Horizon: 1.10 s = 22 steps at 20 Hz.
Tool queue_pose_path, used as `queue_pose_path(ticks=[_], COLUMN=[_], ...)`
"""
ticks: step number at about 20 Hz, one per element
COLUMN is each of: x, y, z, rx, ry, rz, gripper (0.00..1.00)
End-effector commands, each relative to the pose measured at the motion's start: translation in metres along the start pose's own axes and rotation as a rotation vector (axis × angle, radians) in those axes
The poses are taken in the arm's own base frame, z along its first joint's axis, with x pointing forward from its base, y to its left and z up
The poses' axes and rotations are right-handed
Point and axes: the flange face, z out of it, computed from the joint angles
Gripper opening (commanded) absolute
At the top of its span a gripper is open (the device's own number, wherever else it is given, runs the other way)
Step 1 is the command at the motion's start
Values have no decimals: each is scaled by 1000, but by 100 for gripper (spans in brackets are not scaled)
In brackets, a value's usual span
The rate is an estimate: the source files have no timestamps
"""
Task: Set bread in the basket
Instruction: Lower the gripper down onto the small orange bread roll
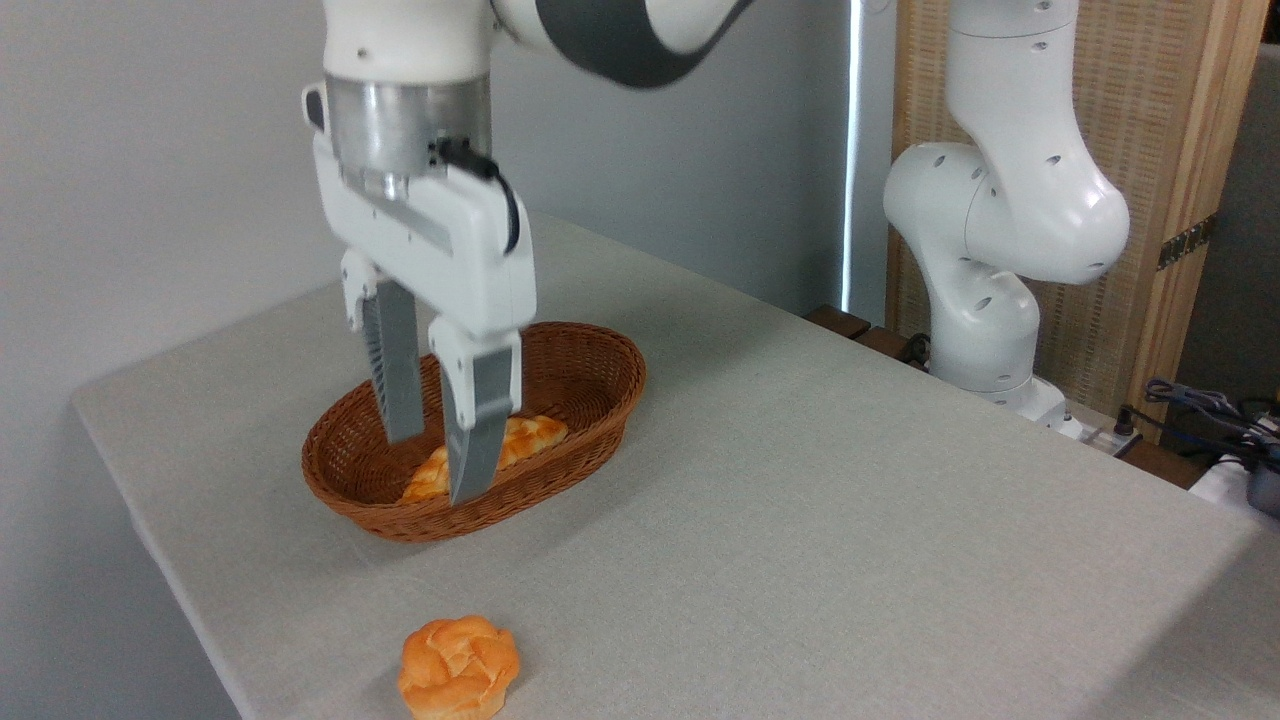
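Bun (459,668) sits on desk (800,500) near front edge, apart from basket (590,385). Fingers (400,370) empty, fully parted, hovering over basket. Advice: centre over bun, descend vertically, close gently.

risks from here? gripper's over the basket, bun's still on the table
1. The bun sits close to the table front edge; a sloppy descent or nudge may push it off.
2. The open gripper hangs well above the basket; descending too early toward the bun could clip the rim.
3. The braided loaf already fills part of the basket floor, so the bun may land on it and roll.
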Motion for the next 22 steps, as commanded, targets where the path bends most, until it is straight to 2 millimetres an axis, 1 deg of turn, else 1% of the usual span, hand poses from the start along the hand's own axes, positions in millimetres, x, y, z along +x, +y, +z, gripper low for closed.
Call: queue_pose_path(ticks=[1,3,6,10,12,16,20,21,22], x=[7,7,6,3,1,4,5,7,10], y=[-23,-28,-28,-35,-37,-32,-30,-26,-24], z=[56,87,123,149,154,176,185,191,193], rx=[10,-7,-44,-2,11,-12,-26,-35,-38], ry=[3,-16,-57,-121,-141,-162,-163,-167,-166], rz=[-15,-20,-20,22,37,41,-1,1,7], gripper=[100,100,100,100,100,100,100,95,83])
